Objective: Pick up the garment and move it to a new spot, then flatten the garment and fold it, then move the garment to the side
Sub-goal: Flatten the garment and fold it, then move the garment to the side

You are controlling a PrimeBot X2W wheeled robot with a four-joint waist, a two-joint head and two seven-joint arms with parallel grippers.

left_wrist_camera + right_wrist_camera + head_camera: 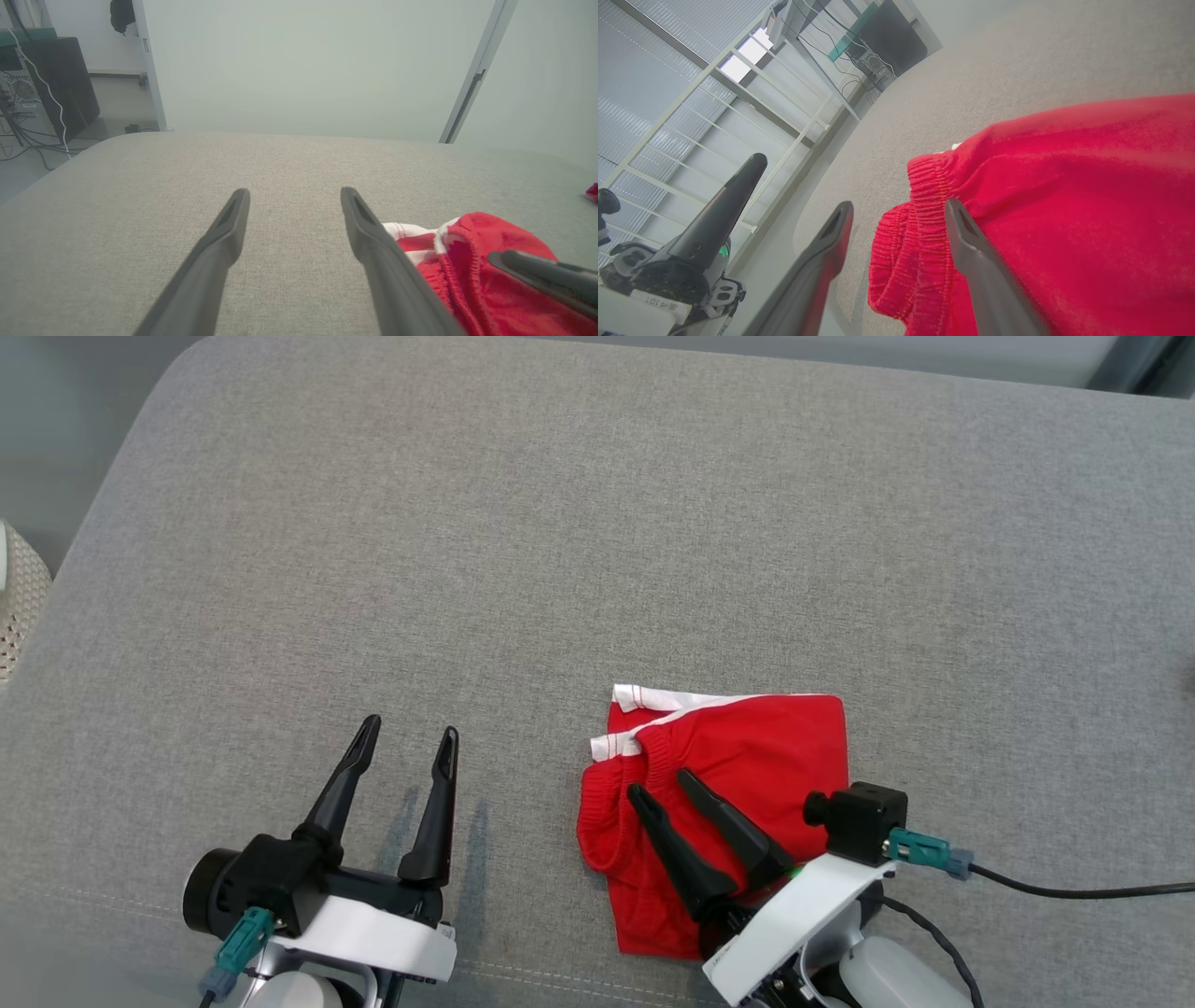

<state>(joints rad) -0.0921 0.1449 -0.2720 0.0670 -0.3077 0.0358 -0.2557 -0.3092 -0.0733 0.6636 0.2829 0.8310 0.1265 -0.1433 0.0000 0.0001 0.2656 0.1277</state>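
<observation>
Nearest: my right gripper (659,782) sits low over the garment (766,737), fingers spread, nothing pinched between them. In the right wrist view the ribbed waistband (924,205) runs under the gap and one finger shows against the red cloth. Touching or just above it, I cannot tell. I come in from the near right corner with the tips aimed at the waistband. My guess at why: it is the thick, bunched edge and the easiest place to get a bite.

Garment: red shorts, with the white-trimmed hems (653,698) stacked at the far left corner. It lies doubled into a compact, roughly square packet on the grey cushion (560,523), close to the near edge and right of centre. The layers sit fairly square, so the fold looks done to me. What's left, by my reckoning, is carrying it to the side.

Left gripper (412,726): beside the garment on my left and apart from it, fingers wide, holding nothing. Parked there, I think, so it can't drag the layers.

Risk: a one-handed lift by the waistband may let the lower layers fall open.

Farther: the cushion runs on broad, then a pale wall, a door frame (467,102) and a dark box with cables (65,79) at far left.
</observation>
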